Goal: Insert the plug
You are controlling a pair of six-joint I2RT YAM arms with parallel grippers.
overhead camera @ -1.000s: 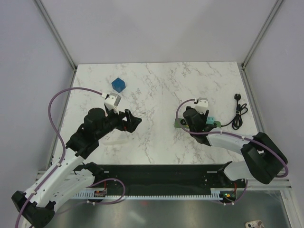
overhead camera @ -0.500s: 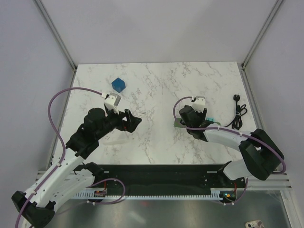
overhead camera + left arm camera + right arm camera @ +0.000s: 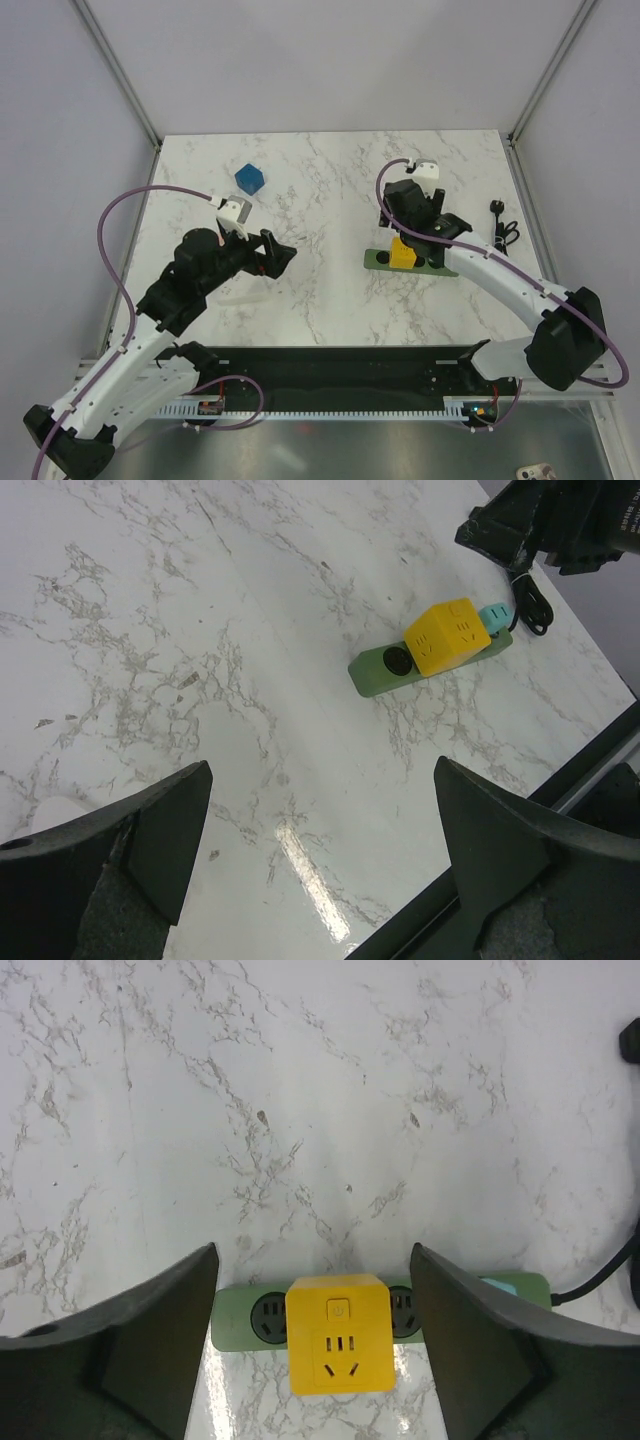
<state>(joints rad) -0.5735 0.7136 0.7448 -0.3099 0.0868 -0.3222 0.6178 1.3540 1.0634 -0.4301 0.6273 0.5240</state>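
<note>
The yellow plug (image 3: 403, 252) sits on the dark green socket strip (image 3: 378, 260), right of the middle of the marble surface (image 3: 330, 180). It stands square on the strip and is about as wide as it. In the right wrist view a round socket shows on either side of the plug, and its upper face carries a small button and a set of pin holes. A pale teal piece (image 3: 493, 615) sits at the far end of the strip, just beyond the plug.

The right gripper (image 3: 310, 1260) hangs over the plug with its jaws spread wide. One finger (image 3: 160, 1330) is on each side, and bare surface and strip show between each finger and the yellow block. It touches nothing and grasps nothing.

The left gripper (image 3: 285, 255) is well apart from the strip, over the left half of the surface. Its jaws are also released and fully spread, with only marble between them. From its own camera the strip and plug show in the distance, beyond the fingertips.

A blue cube (image 3: 249, 179) rests alone near the far left of the surface. A black plug with a thin coiled cord (image 3: 503, 232) lies near the right edge, close to the strip's teal end.
</note>
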